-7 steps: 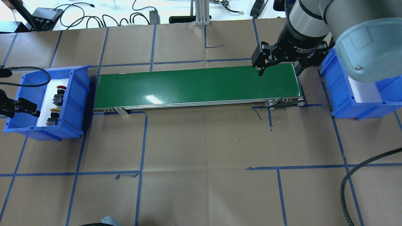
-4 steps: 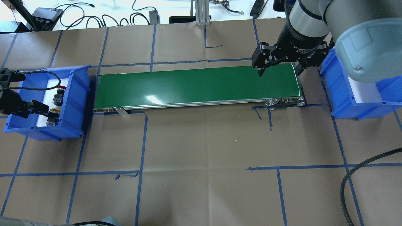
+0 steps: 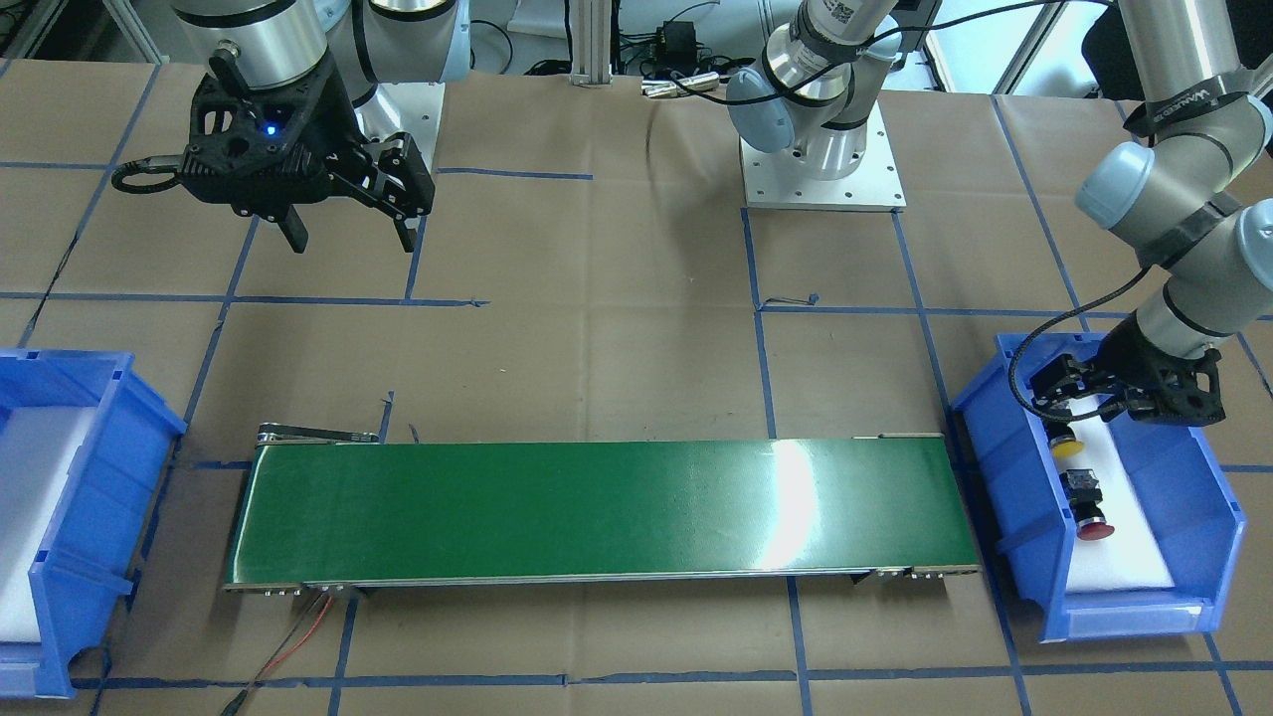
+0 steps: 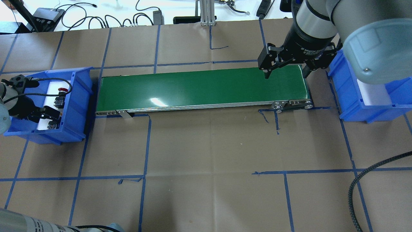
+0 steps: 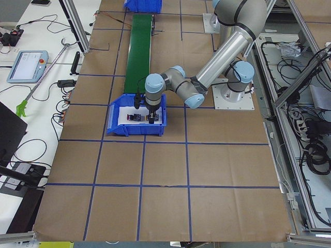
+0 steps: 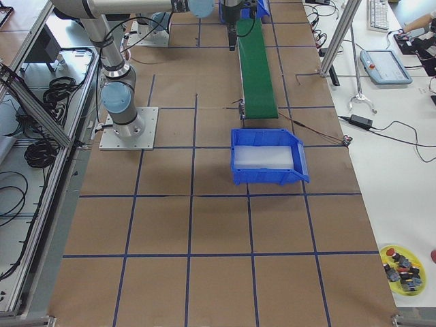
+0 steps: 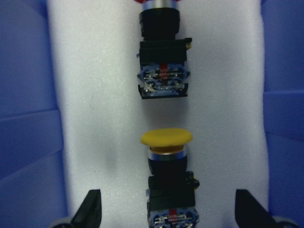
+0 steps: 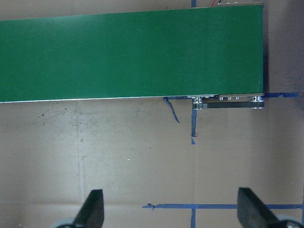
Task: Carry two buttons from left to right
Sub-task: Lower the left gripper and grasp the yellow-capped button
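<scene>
Two buttons lie on white foam in the blue left bin (image 4: 79,96) (image 3: 1004,477). The yellow button (image 7: 166,137) (image 3: 1067,447) lies head to tail with the red button (image 7: 163,71) (image 3: 1094,529) (image 4: 64,89). My left gripper (image 7: 168,209) (image 4: 48,116) (image 3: 1079,406) hangs open inside the bin, one finger on each side of the yellow button's black body, and holds nothing. In the overhead view it hides the yellow button. My right gripper (image 4: 285,74) (image 3: 352,244) (image 8: 168,209) is open and empty, above the brown paper beside the belt's right end.
A green conveyor belt (image 4: 202,87) (image 3: 597,507) runs between the left bin and the blue right bin (image 4: 346,96) (image 3: 90,467) (image 6: 269,160), which holds only white foam. Blue tape lines cross the brown paper. A yellow dish (image 6: 402,269) of spare parts sits on a side bench.
My left gripper has moved from the bin's outer edge into the bin, over the yellow button, still open. The right arm has not moved.
</scene>
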Tool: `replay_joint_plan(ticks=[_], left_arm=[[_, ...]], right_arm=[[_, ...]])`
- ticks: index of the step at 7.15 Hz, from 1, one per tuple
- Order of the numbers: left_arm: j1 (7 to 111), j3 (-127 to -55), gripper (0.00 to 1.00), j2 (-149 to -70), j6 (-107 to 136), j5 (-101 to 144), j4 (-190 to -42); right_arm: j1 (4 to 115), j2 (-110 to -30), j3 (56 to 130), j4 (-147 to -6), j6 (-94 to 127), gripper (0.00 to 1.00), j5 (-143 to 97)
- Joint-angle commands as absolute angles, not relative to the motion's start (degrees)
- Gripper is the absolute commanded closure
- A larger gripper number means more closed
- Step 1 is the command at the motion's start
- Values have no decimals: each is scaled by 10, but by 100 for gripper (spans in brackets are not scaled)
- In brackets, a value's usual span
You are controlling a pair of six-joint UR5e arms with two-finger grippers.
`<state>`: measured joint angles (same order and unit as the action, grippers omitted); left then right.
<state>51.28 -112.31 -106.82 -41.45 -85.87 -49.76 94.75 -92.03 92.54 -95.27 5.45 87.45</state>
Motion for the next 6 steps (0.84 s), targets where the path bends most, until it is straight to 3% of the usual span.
replay_joint_plan(ticks=[1, 3, 4, 5, 6], left_arm=[[513, -1144, 0, -1081, -415, -860, -462], [513, -1147, 1, -1085, -415, -870, -461], [513, -1146, 13, -1084, -404, -894, -459], [513, -1145, 41, -1084, -402, -900, -458], [513, -1145, 57, -1084, -383, -898, -458]], right_arm=[[947, -920, 925, -953, 54, 0, 875], [947, -920, 925, -953, 54, 0, 875], [947, -920, 926, -953, 54, 0, 875], [947, -920, 926, -953, 54, 0, 875], [947, -920, 926, -953, 54, 0, 875]])
